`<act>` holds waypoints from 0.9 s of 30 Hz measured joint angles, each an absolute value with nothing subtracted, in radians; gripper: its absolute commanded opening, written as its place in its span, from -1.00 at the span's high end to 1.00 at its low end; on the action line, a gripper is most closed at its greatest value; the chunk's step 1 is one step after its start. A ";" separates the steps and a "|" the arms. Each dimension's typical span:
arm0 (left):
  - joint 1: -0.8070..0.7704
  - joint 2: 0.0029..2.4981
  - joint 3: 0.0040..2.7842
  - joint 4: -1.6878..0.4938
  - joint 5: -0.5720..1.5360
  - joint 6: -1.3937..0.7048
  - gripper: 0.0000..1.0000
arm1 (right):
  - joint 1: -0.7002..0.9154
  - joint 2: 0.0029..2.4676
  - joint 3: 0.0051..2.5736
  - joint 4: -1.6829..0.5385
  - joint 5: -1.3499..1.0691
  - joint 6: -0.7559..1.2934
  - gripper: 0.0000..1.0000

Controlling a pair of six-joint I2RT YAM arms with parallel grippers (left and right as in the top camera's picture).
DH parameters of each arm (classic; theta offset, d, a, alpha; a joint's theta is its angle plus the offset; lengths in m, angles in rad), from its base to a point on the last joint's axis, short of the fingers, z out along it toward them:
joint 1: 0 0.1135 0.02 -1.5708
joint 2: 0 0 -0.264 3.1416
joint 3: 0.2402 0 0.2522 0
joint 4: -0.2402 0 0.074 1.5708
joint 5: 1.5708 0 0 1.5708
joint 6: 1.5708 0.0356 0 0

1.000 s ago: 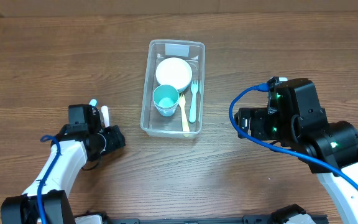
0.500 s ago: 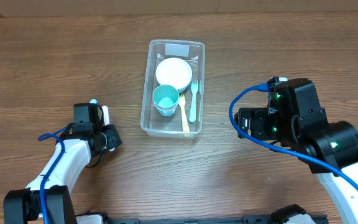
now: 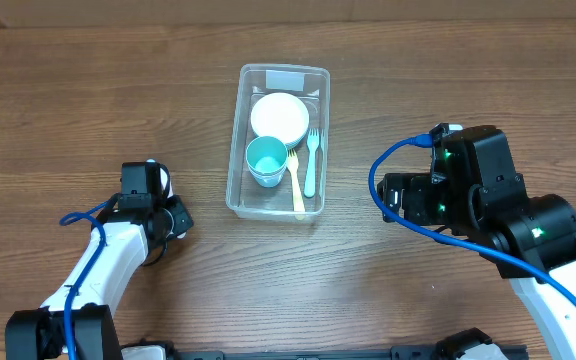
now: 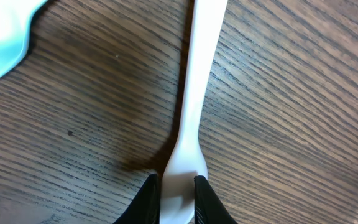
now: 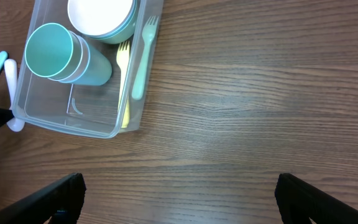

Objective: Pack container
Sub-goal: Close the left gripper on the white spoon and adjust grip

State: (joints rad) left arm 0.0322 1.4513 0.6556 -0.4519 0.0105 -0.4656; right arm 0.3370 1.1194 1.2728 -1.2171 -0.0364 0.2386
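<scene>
Left fingers now pinched on white utensil; container mid-counter.
Overhead: since a second ago the left arm has slid forward over the white utensil and covers most of it; right arm and container unmoved. Container holds bowl, cup and two forks. Bare counter on both its long sides, broader toward the right arm; far counter edge just beyond its labelled end. Left wrist: fingers, wider a second ago, press the utensil's broad end from both sides, flat on the wood; teal utensil apart at upper left. Right wrist: right fingers spread wide, nothing between; open wood ahead, container at upper left.
</scene>
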 measured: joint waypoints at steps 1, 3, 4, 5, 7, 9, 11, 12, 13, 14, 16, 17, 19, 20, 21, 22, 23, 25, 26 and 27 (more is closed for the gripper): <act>0.032 1.451 0.656 -0.452 0.011 -0.466 0.92 | 0.337 1.119 1.273 -1.217 -0.037 0.239 -1.00; 0.032 1.451 0.656 -0.452 0.013 -0.466 0.92 | 0.337 1.119 1.273 -1.217 -0.036 0.239 -1.00; 0.032 1.451 0.656 -0.452 0.014 -0.466 0.92 | 0.337 1.119 1.273 -1.217 -0.036 0.239 -1.00; 0.032 1.451 0.657 -0.454 0.014 -0.466 0.92 | 0.337 1.119 1.273 -1.217 -0.037 0.239 -1.00; 0.032 1.451 0.666 -0.467 0.016 -0.466 0.92 | 0.337 1.119 1.273 -1.217 -0.036 0.238 -1.00; 0.032 1.449 0.678 -0.485 0.021 -0.465 0.92 | 0.337 1.119 1.273 -1.217 -0.037 0.238 -1.00; 0.032 1.430 0.682 -0.507 0.025 -0.465 0.92 | 0.337 1.119 1.273 -1.217 -0.036 0.238 -1.00; 0.032 1.414 0.682 -0.513 0.025 -0.466 0.92 | 0.337 1.119 1.273 -1.217 -0.037 0.239 -1.00; 0.032 1.400 0.682 -0.513 0.024 -0.461 0.92 | 0.337 1.119 1.273 -1.217 -0.037 0.239 -1.00; 0.032 1.394 0.682 -0.516 0.023 -0.461 0.92 | 0.337 1.119 1.273 -1.217 -0.036 0.238 -1.00; 0.032 1.390 0.682 -0.521 0.023 -0.461 0.92 | 0.337 1.119 1.273 -1.217 -0.037 0.238 -1.00; 0.032 1.390 0.682 -0.524 0.023 -0.461 0.92 | 0.337 1.119 1.273 -1.217 -0.037 0.239 -1.00; 0.032 1.390 0.682 -0.525 0.023 -0.461 0.92 | 0.337 1.119 1.273 -1.217 -0.037 0.239 -1.00; 0.032 1.390 0.682 -0.527 0.026 -0.461 0.92 | 0.337 1.119 1.273 -1.217 -0.036 0.239 -1.00; 0.029 1.390 0.682 -0.532 0.027 -0.461 0.92 | 0.337 1.119 1.273 -1.217 -0.036 0.239 -1.00; 0.021 1.390 0.682 -0.540 0.030 -0.462 0.92 | 0.337 1.119 1.273 -1.217 -0.036 0.239 -1.00; 0.012 1.390 0.682 -0.554 0.030 -0.465 0.92 | 0.337 1.119 1.273 -1.217 -0.036 0.239 -1.00; 0.006 1.390 0.682 -0.570 0.028 -0.478 0.92 | 0.337 1.119 1.273 -1.217 -0.037 0.239 -1.00; 0.006 1.390 0.682 -0.577 0.025 -0.490 0.92 | 0.337 1.119 1.273 -1.217 -0.036 0.239 -1.00; 0.006 1.390 0.682 -0.575 0.023 -0.497 0.92 | 0.337 1.119 1.273 -1.217 -0.037 0.239 -1.00</act>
